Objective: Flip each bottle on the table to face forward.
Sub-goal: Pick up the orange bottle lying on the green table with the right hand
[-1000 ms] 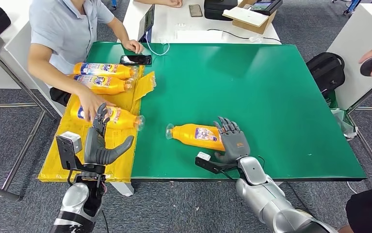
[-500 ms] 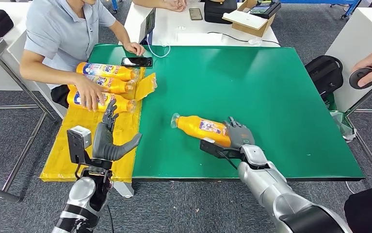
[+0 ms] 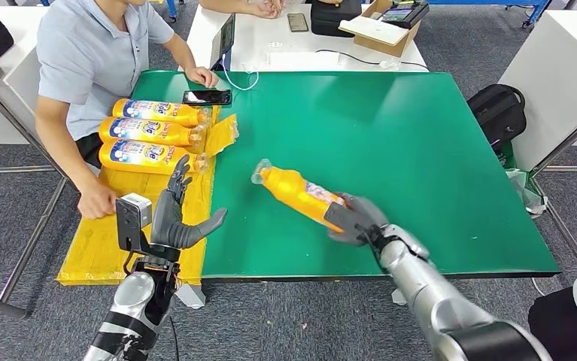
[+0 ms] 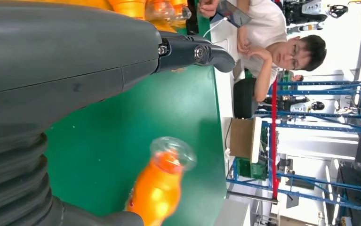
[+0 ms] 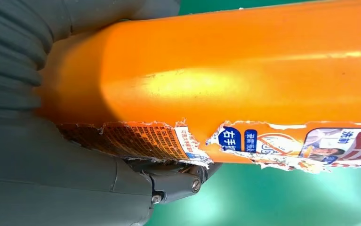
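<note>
Gripping the base end of an orange bottle (image 3: 294, 192), the right hand (image 3: 353, 219) has its fingers wrapped around the body. That bottle is held slanted above the green surface (image 3: 420, 135), cap end pointing away from the robot and toward its left. In the right wrist view the bottle (image 5: 244, 70) shows a torn label along its side, with the hand (image 5: 51, 179) pressed against it.

The left hand (image 3: 176, 222) hangs above the near left edge of the surface, over a yellow sheet (image 3: 108, 241), fingers spread and thumb out, holding nothing. In the left wrist view the thumb (image 4: 192, 52) sticks out over the green, and the bottle's cap end (image 4: 171, 155) shows beyond it.

3 more bottles (image 3: 150, 134) lie side by side on the far part of the yellow sheet, labels up, caps toward the green. A phone (image 3: 207, 97) lies on the surface just behind them. A person (image 3: 89, 53) sits at the robot's left, 1 fist (image 3: 97, 203) resting at the sheet's outer edge.
</note>
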